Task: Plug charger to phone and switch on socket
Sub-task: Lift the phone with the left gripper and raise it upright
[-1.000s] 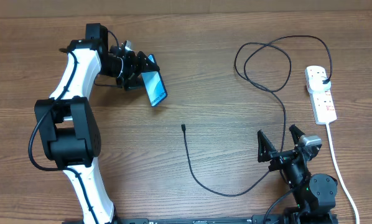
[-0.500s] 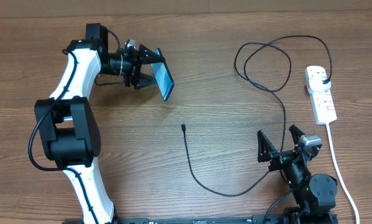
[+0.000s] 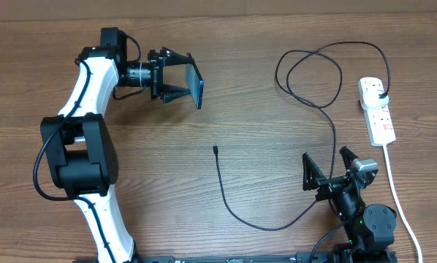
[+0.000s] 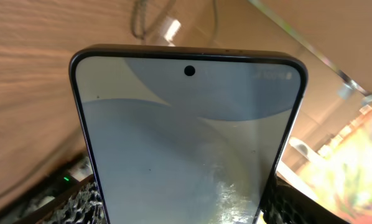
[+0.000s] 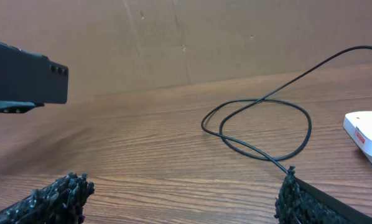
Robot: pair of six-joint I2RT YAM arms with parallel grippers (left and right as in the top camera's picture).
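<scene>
The overhead view looks straight down on the whole counter (image 3: 262, 124). The left wrist camera sits right against the phone (image 4: 186, 143), whose screen fills its frame. The right wrist camera looks low and level across the counter toward the back wall, sharing the phone and the charger (image 5: 265, 99) loop with overhead.

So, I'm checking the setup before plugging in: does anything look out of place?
Only the phone: it is off the table, clamped in the left end effector and turned edge-on to the overhead camera. The charger lies loose, not connected to it.
</scene>
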